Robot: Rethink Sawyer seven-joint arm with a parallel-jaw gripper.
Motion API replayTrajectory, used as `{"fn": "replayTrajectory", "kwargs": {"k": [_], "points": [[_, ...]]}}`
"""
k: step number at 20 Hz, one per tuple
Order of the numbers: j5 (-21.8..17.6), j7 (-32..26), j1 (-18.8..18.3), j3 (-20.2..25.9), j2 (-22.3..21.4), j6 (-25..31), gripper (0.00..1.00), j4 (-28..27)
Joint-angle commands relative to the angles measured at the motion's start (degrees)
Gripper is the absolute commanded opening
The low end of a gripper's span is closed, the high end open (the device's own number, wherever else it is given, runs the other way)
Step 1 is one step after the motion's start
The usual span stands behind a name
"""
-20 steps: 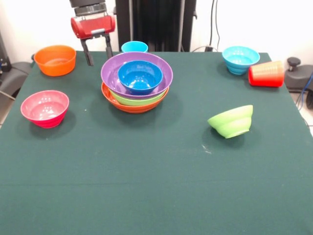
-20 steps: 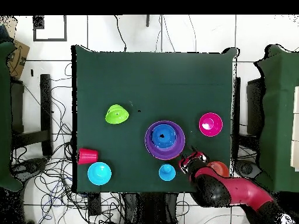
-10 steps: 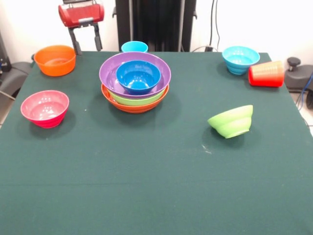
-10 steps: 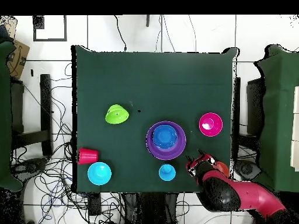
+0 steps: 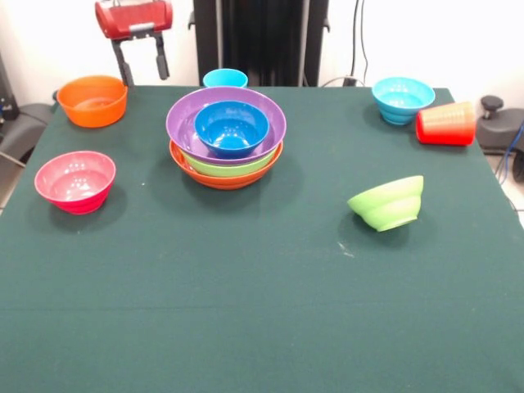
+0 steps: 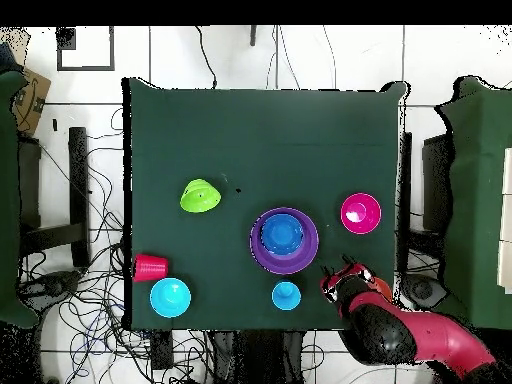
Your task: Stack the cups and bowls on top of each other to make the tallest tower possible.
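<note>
The dark blue bowl (image 5: 232, 128) is being cradled in the tower (image 5: 227, 155), beside the empty, spread-open gripper (image 5: 141, 70).

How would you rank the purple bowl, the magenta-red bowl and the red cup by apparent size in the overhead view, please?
1. purple bowl, largest.
2. magenta-red bowl.
3. red cup, lying on its side, smallest.

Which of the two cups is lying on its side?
The red cup, at the table's edge beside the light blue bowl. The light blue cup stands upright behind the stack of bowls.
</note>
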Motion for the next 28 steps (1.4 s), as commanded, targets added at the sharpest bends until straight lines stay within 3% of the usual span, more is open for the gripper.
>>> {"fn": "replayTrajectory", "kwargs": {"k": [1, 6, 9, 13, 16, 23, 28], "points": [[9.82, -6.72, -2.86, 10.34, -9.84, 18.05, 1.00, 2.05], [17.47, -13.64, -6.03, 16.43, -16.58, 29.76, 1.00, -1.86], [17.98, -16.21, -6.23, 18.24, -16.27, 36.33, 1.00, -6.66], [15.16, -16.39, -5.61, 19.43, -13.09, 39.00, 1.00, -11.09], [12.55, -15.93, -5.84, 21.12, -10.25, 35.63, 1.00, -12.00], [7.57, -23.64, -3.53, 22.78, -7.35, 43.85, 1.00, -16.17], [5.99, -27.08, -3.96, 24.10, -6.46, 47.01, 1.00, -15.66]]}}
